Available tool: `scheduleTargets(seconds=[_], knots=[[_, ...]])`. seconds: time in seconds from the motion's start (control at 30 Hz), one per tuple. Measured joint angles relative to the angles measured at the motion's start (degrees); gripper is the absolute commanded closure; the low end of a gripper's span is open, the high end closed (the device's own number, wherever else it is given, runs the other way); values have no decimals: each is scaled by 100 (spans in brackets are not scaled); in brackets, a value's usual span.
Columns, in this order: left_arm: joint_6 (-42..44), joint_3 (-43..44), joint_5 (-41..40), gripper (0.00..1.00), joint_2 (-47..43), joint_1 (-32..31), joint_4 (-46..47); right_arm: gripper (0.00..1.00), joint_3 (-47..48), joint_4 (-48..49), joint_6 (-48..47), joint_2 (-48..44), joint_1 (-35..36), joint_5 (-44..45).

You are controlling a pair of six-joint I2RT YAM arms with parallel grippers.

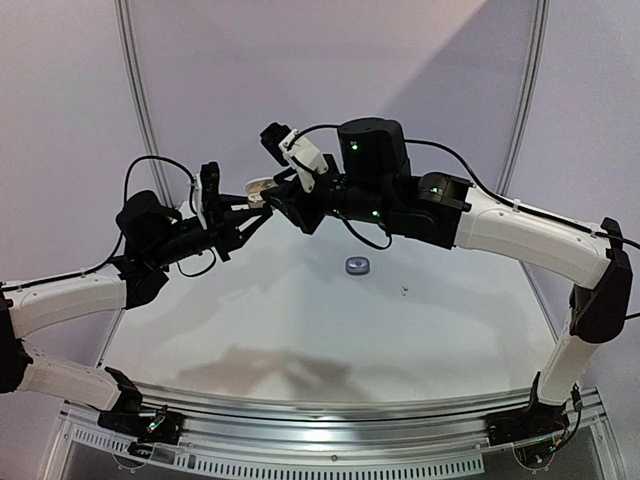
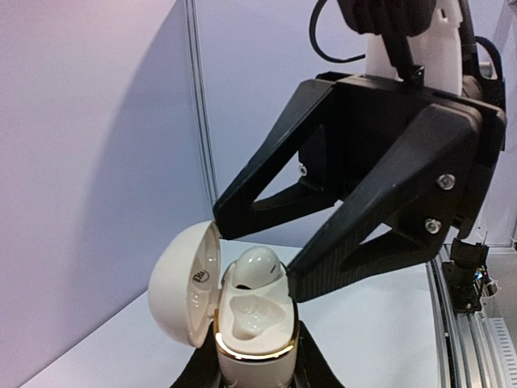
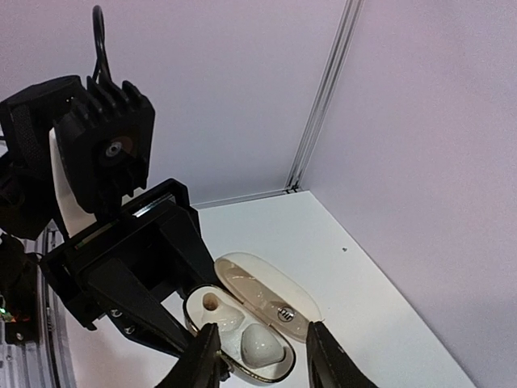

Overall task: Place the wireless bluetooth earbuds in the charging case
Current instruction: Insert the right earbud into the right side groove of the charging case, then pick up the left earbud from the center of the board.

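Observation:
My left gripper (image 2: 254,370) is shut on the base of a white charging case (image 2: 252,339) with a gold rim, held up above the table with its lid (image 2: 184,283) swung open to the left. One white earbud (image 2: 257,267) sits in the far socket; the near socket (image 2: 252,314) is empty. My right gripper (image 3: 262,360) is open, straddling the case (image 3: 266,303) with the earbud (image 3: 262,346) between its fingers, apart from both. From above, the case (image 1: 259,188) hangs between the left gripper (image 1: 250,202) and the right gripper (image 1: 283,197). A tiny white earbud (image 1: 403,291) lies on the table.
A dark grey closed case (image 1: 357,265) rests on the white table (image 1: 300,320), right of centre. A metal rail (image 1: 330,412) runs along the near edge. Purple walls with vertical posts (image 1: 138,90) close in the back and sides.

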Motion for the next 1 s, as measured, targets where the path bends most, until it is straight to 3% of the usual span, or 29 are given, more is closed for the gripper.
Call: scheduleTargets(seconds=[0.3,0.6,0.7,0.8,1.0], knots=[[-2,0,-37,100,0,4,105,49,-144,153,299,-177,0,-48],[-4,0,-79,100,0,4,109,46,-544,804,1316,-1399,-267,345],[-7,0,-90,100,0,4,109,47,-501,293,2234,-1823,-841,894],[-7,0,-98,100,0,4,109,46,-356,-835,3381,-1930,-1585,1416],[-4,0,-103,100,-2,4,107,38,-358,-3106,4948,-1126,-2341,1322]])
